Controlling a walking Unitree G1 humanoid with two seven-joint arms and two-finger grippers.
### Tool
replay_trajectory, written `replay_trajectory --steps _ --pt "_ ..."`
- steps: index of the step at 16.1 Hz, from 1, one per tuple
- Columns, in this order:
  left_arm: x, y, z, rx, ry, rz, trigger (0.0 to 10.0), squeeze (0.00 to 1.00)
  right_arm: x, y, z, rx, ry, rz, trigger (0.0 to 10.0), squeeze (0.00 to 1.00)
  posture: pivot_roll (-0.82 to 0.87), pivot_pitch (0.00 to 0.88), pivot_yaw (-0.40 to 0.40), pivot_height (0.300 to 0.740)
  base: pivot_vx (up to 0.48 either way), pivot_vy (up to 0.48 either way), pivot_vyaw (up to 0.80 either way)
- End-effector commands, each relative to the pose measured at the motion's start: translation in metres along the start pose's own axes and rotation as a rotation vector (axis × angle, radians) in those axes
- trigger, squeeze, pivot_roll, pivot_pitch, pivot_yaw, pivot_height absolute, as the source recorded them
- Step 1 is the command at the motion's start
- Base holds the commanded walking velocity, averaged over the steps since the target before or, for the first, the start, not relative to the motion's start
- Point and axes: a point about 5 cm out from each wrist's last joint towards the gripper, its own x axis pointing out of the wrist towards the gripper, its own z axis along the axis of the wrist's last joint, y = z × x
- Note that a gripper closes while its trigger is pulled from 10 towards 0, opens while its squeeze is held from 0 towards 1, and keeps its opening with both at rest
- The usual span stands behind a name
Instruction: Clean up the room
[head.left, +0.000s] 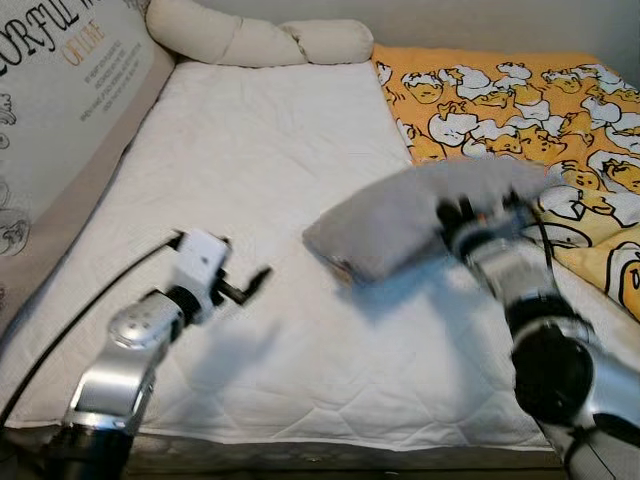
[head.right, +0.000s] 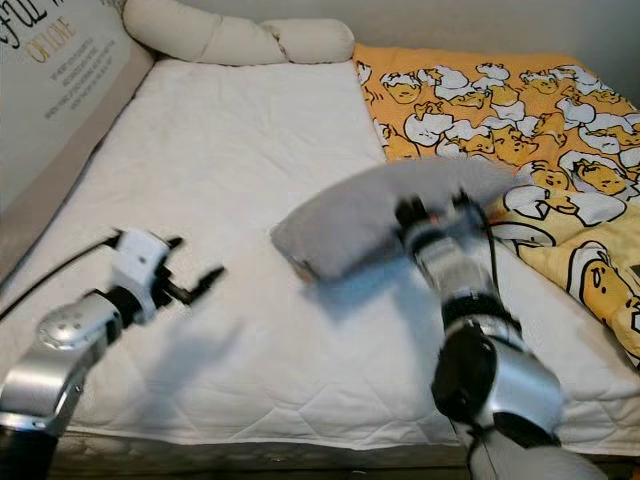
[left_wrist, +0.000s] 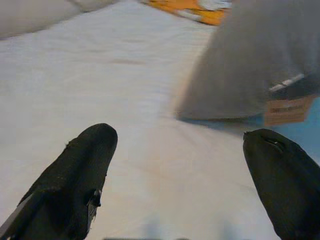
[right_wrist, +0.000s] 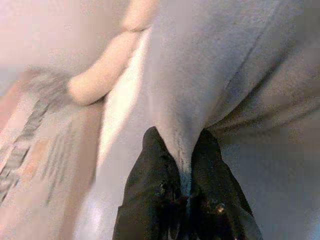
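Note:
A grey pillow (head.left: 400, 225) hangs just above the white mattress (head.left: 250, 160), lifted by one edge. My right gripper (head.left: 485, 212) is shut on that edge, and the right wrist view shows the grey cloth (right_wrist: 210, 75) pinched between the black fingers (right_wrist: 150, 170). An orange tag (left_wrist: 287, 110) shows on the pillow's near corner. My left gripper (head.left: 255, 283) hovers open over the mattress to the pillow's left, with its fingers (left_wrist: 82, 170) spread wide and nothing between them.
A yellow duck-print blanket (head.left: 520, 110) covers the bed's far right side. A long cream bolster (head.left: 260, 40) lies along the head of the bed. A printed cushion (head.left: 60, 110) leans at the left edge. The mattress's front edge (head.left: 300, 440) is close to me.

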Motion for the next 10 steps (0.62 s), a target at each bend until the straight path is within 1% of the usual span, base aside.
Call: replay_trajectory --steps 1,2,3,4,5,6,7,8,9,10 --pt "0.002 0.012 0.006 0.001 -0.025 0.087 10.0 0.0 0.008 0.034 0.004 -0.073 0.019 0.131 0.0 0.0 0.04 0.0 -0.027 0.74 0.0 0.0 0.0" --pt "0.001 0.023 0.012 -0.023 -0.056 0.169 10.0 0.0 0.013 0.063 0.001 -0.13 0.059 0.236 0.0 0.0 0.04 0.0 -0.032 0.74 0.0 0.0 0.0" --pt "0.001 0.025 0.014 -0.029 -0.064 0.189 10.0 0.0 0.013 0.071 0.0 -0.14 0.069 0.269 0.0 0.0 0.04 0.0 -0.032 0.74 0.0 0.0 0.0" --pt "0.0 0.029 0.016 -0.03 -0.077 0.215 10.0 0.0 0.012 0.092 0.002 -0.138 0.086 0.352 0.0 0.0 0.05 0.0 -0.038 0.74 0.0 0.0 0.0" --pt "0.0 0.03 0.017 -0.029 -0.08 0.222 10.0 0.0 0.011 0.098 0.003 -0.131 0.091 0.382 0.0 0.0 0.05 0.0 -0.039 0.74 0.0 0.0 0.0" --pt "-0.002 0.035 0.019 -0.042 -0.095 0.26 10.0 0.0 0.004 0.112 0.012 -0.09 0.1 0.451 0.0 0.0 0.05 0.0 -0.042 0.74 0.0 0.0 0.0" --pt "-0.005 0.041 0.02 -0.053 -0.101 0.306 10.0 0.0 -0.005 0.116 0.021 -0.041 0.107 0.479 0.0 0.0 0.05 0.0 -0.041 0.74 0.0 0.0 0.0" --pt "-0.007 0.047 0.018 -0.057 -0.1 0.35 10.0 0.0 -0.016 0.107 0.03 -0.002 0.127 0.469 0.0 0.0 0.05 0.0 -0.037 0.74 0.0 0.0 0.0" --pt "-0.008 0.05 0.018 -0.06 -0.1 0.363 10.0 0.0 -0.021 0.098 0.029 -0.009 0.152 0.466 0.0 0.0 0.04 0.0 -0.033 0.74 0.0 0.0 0.0" --pt "-0.009 0.054 0.018 -0.07 -0.105 0.389 10.0 0.0 -0.032 0.07 0.02 0.0 0.231 0.431 0.0 0.0 0.03 0.0 -0.022 0.74 0.0 0.0 0.0"
